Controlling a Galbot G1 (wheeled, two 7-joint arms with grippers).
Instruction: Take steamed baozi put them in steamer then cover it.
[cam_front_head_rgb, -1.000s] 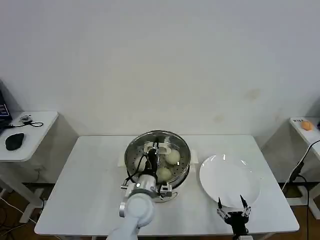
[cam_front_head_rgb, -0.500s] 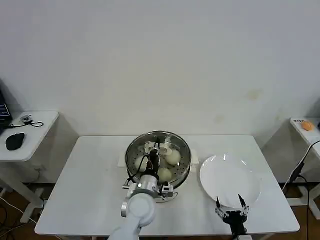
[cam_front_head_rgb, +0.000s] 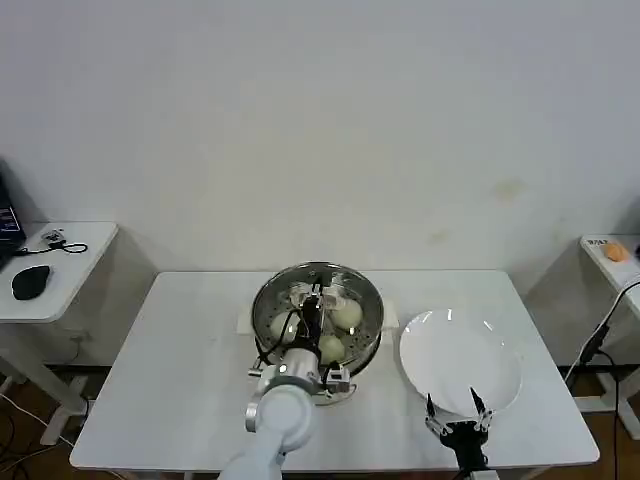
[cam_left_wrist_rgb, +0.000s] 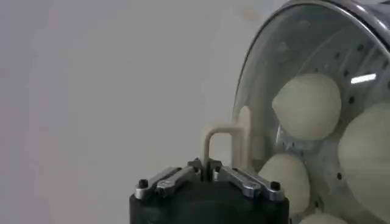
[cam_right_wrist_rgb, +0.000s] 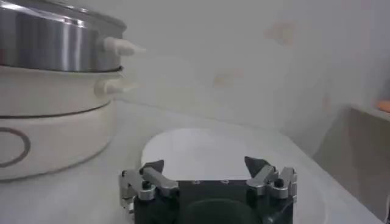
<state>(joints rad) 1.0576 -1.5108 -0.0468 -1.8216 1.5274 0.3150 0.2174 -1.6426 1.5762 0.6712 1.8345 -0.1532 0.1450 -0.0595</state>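
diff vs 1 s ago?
Right gripper slid slightly toward the robot's left along the near edge of the white plate, fingers open. Left gripper opened at the cover handle over the steamer; baozi unmoved.

— What is the steamer (cam_front_head_rgb: 317, 315) made of?
— Polished stainless steel, mirror-bright on the wall, with a perforated metal tray inside; its base (cam_right_wrist_rgb: 42, 137) looks like smooth cream plastic with a soft sheen.
— And the cover (cam_left_wrist_rgb: 292, 73)?
— Clear glass, glossy, edged by a shiny metal rim; its bar handle (cam_left_wrist_rgb: 226, 145) is matt cream plastic.
— The baozi (cam_left_wrist_rgb: 308, 106)?
— Pale dough, smooth and matt.
— The plate (cam_front_head_rgb: 460, 360)?
— Glossy white, ceramic by the look, catching highlights.
— The worktop (cam_front_head_rgb: 180, 370)?
— Flat white, smooth, nearly matt.
— The pincers?
— The left pincer (cam_left_wrist_rgb: 207, 173) and right pincer (cam_right_wrist_rgb: 207, 173) have black matt bodies with brushed metal links and dark fingertips (cam_right_wrist_rgb: 152, 166).
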